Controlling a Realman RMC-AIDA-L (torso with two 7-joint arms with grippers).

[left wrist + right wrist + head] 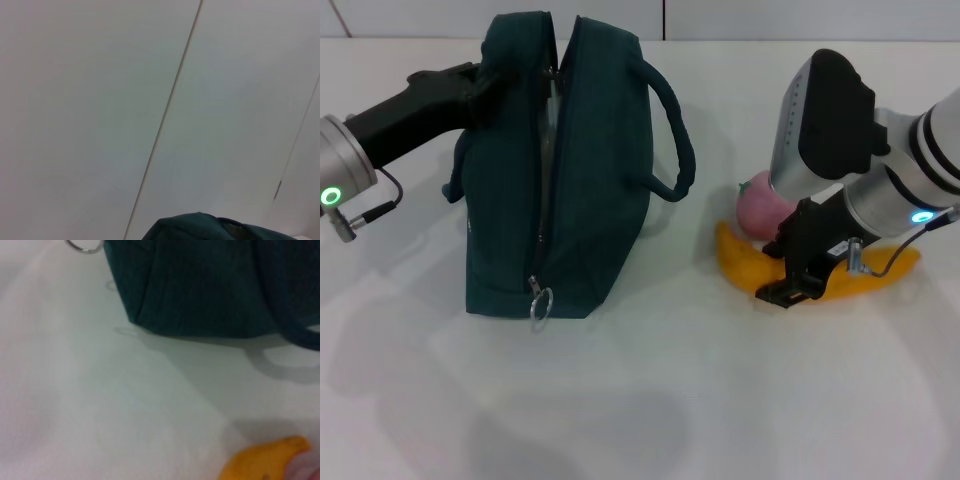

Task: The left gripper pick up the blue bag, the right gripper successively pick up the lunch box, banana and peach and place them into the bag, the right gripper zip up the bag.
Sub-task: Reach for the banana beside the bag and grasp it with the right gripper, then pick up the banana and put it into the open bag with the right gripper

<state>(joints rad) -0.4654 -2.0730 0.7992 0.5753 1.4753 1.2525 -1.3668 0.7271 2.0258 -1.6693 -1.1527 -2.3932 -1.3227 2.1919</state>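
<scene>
The dark blue bag (590, 180) stands upright on the white table, its top zip open. My left gripper (485, 85) is shut on the bag's top left edge; a corner of the bag shows in the left wrist view (200, 227). The yellow banana (745, 268) lies to the right of the bag, with the pink peach (760, 208) just behind it. My right gripper (795, 285) is down on the banana's middle, in front of the peach. The right wrist view shows the bag's base (200, 285) and the banana's tip (260, 465). The lunch box is not in view.
The zip's ring pull (540, 303) hangs at the bag's front bottom corner and shows in the right wrist view (85, 246). A bag handle (670, 130) loops out toward the fruit. Bare white table (640, 400) lies in front.
</scene>
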